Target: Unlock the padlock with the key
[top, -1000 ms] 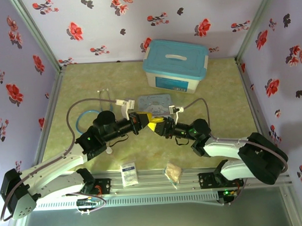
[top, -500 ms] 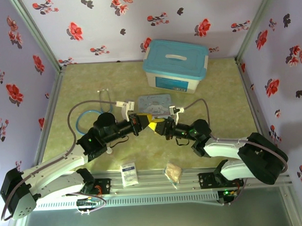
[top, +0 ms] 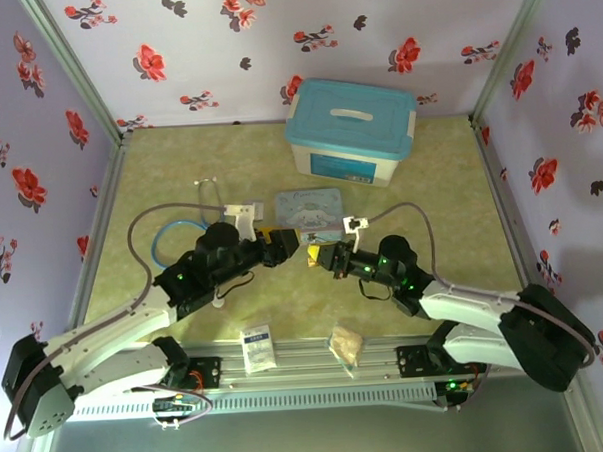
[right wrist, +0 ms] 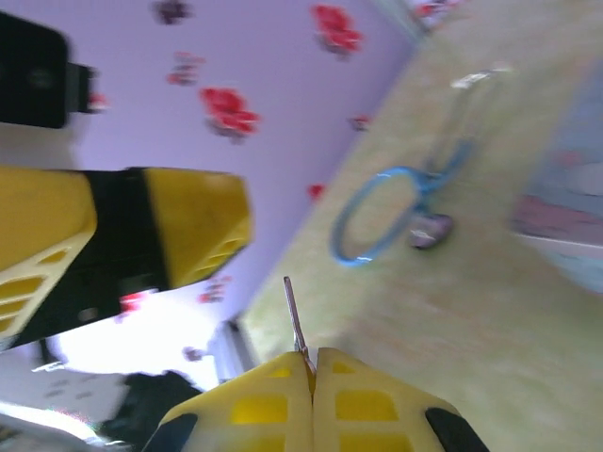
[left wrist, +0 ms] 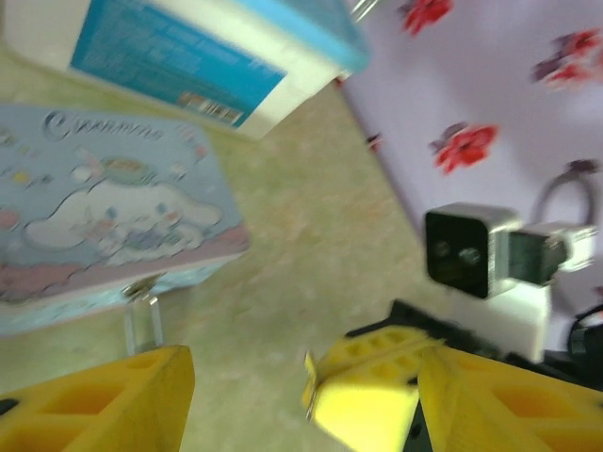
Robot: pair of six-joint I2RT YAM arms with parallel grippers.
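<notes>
— Where's the padlock (left wrist: 141, 318)?
— Its shackle shows just before the pale blue cartoon tin (left wrist: 104, 207), beside the left gripper (top: 281, 240), whose jaws gape wide.
— The key (right wrist: 293, 315)?
— Pinched in the right gripper (right wrist: 313, 358), near that tin's front.

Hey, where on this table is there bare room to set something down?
Bare mat lies right of the tin, between the box and its right edge, and in the far left corner beyond the stethoscope. The middle is crowded around the left gripper and right gripper.
</notes>
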